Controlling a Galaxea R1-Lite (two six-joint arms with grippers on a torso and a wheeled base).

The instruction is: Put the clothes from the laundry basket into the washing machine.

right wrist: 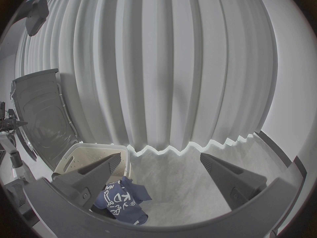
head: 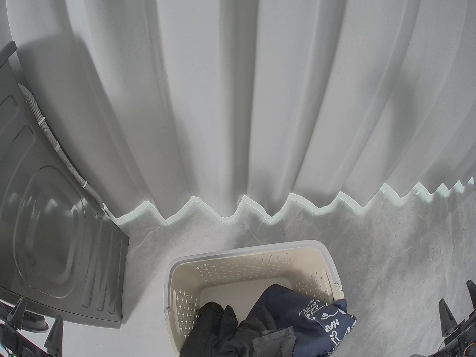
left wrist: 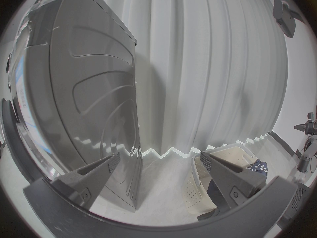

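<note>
A cream perforated laundry basket [head: 255,264] stands on the floor in front of me. Inside it lie a black garment [head: 213,323] and a navy garment with white print [head: 307,318], which hangs over the basket's right rim. The grey washing machine [head: 54,234] stands to the left of the basket, side panel facing me. My left gripper [head: 37,323] is open and empty, low beside the machine [left wrist: 92,93]. My right gripper [head: 458,303] is open and empty, to the right of the basket [right wrist: 89,152], near the navy garment [right wrist: 120,199].
A white pleated curtain [head: 258,100] hangs to the floor behind the basket and machine. A ribbed hose [head: 54,145] runs down the machine's back edge. Bare grey marbled floor [head: 396,244] lies to the right of the basket and between it and the curtain.
</note>
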